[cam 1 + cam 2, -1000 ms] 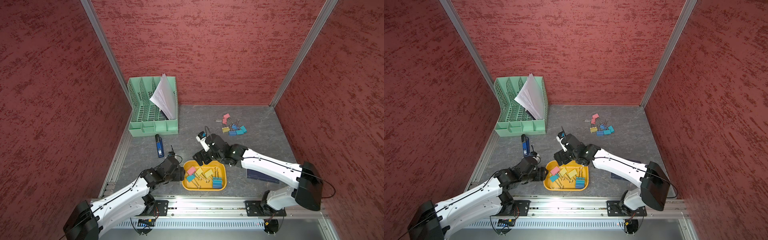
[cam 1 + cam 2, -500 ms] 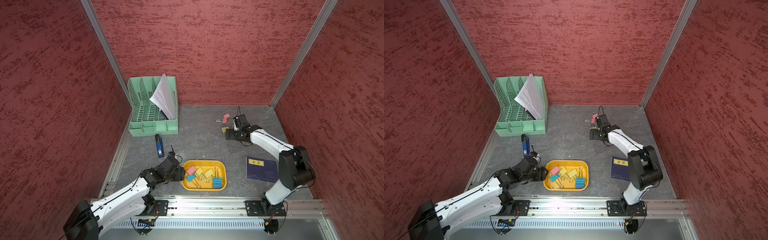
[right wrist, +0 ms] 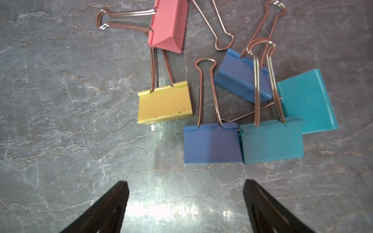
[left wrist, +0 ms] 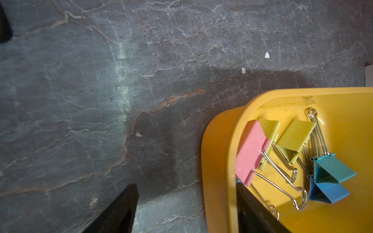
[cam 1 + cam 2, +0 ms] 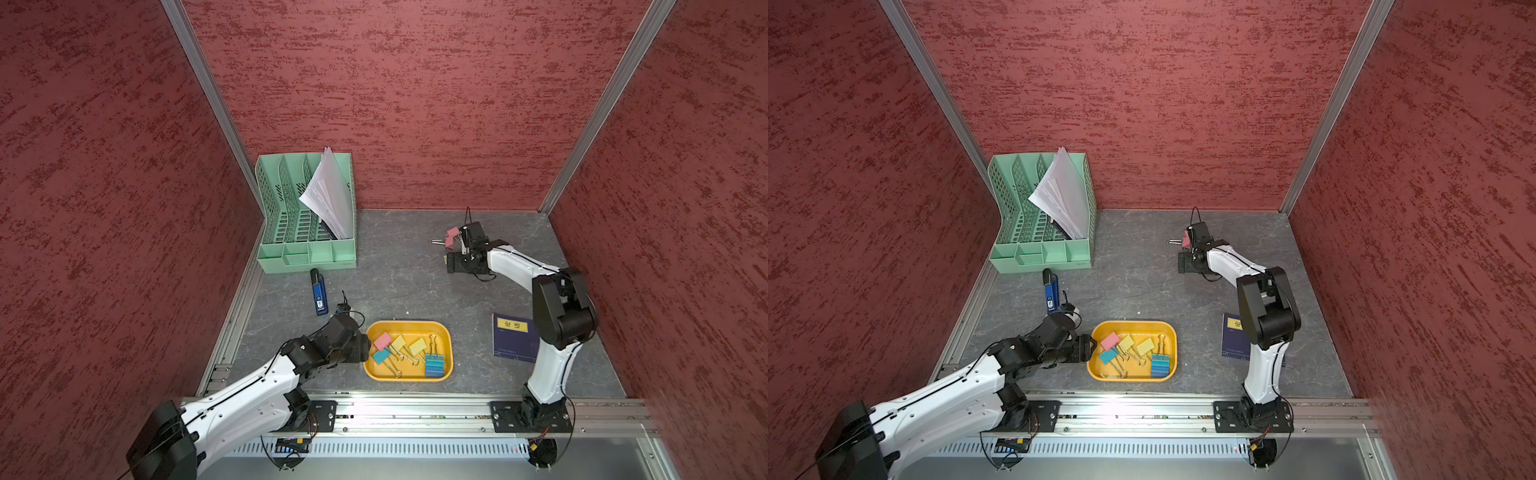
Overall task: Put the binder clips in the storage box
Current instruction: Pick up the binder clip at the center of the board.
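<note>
Legible writing: little. The dark blue book [image 5: 513, 336], lying to the right of the storage box [image 5: 409, 323], carries a yellow label [image 5: 512, 325] with dark characters too small to read. The blue stapler [image 5: 318, 291], beyond the box's far left corner, has a small white sticker, also unreadable. No brand shows on the box or on the mint-green file organizer [image 5: 307, 216], which stands farther back on that side with white papers [image 5: 330, 195] in it. Binder clips, group one [image 4: 292, 157]: pink, yellow, teal and blue, lying inside the box with their wire handles tangled, seen in both top views [image 5: 1136, 349]. Left gripper [image 4: 185, 186] sits at the box's left end, jaws partly apart and straddling the wall [image 4: 232, 141]: one finger [image 4: 119, 209] outside on the grey table [image 5: 407, 282], the other [image 4: 254, 213] inside just beside the pink clip. It clamps nothing. Binder clips, group two [image 3: 222, 105]: loose on the table well apart from the box, beyond its far right corner. The right wrist view shows one pink, one yellow, two blue and two teal. Right gripper [image 3: 185, 193] hangs over them, jaws spread wide and empty. The clips lie just ahead of its fingertips [image 3: 109, 207], with none between them.
</note>
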Controlling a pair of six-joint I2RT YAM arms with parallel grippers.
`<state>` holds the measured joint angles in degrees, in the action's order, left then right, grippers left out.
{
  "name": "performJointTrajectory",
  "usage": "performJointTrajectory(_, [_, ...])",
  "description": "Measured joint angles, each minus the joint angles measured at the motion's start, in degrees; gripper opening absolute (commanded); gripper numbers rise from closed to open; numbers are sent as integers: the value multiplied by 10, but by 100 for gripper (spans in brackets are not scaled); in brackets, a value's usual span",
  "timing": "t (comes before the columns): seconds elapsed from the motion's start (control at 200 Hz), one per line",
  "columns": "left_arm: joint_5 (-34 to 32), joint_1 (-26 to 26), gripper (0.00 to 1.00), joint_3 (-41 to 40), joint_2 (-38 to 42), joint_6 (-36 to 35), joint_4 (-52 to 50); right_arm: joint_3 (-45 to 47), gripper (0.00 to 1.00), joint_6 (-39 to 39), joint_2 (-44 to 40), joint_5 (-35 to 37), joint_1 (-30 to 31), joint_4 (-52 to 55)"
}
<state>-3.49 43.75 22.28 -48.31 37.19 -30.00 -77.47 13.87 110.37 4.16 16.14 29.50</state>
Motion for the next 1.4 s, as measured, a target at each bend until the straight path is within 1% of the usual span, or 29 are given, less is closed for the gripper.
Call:
performJointTrajectory(0.291, [0,0,77,0,0,0,0,-9,94,-2,26,0,-4,-1])
performJointTrajectory(0.496, [0,0,77,0,0,0,0,-32,94,-2,47,-7,-21,-7])
performJointTrajectory(0.706, [0,0,77,0,0,0,0,-43,92,-2,65,-27,-40,-8])
performJointTrajectory(1.037, [0,0,77,0,-1,0,0,-57,89,-1,84,-29,-40,3])
performJointTrajectory(1.207, [0,0,77,0,-1,0,0,-64,80,1,86,-30,-40,4])
performJointTrajectory(1.337, [0,0,77,0,-1,0,0,-64,67,2,88,-31,-40,7])
performJointTrajectory(1.398, [0,0,77,0,-1,0,0,-64,63,2,88,-32,-40,9])
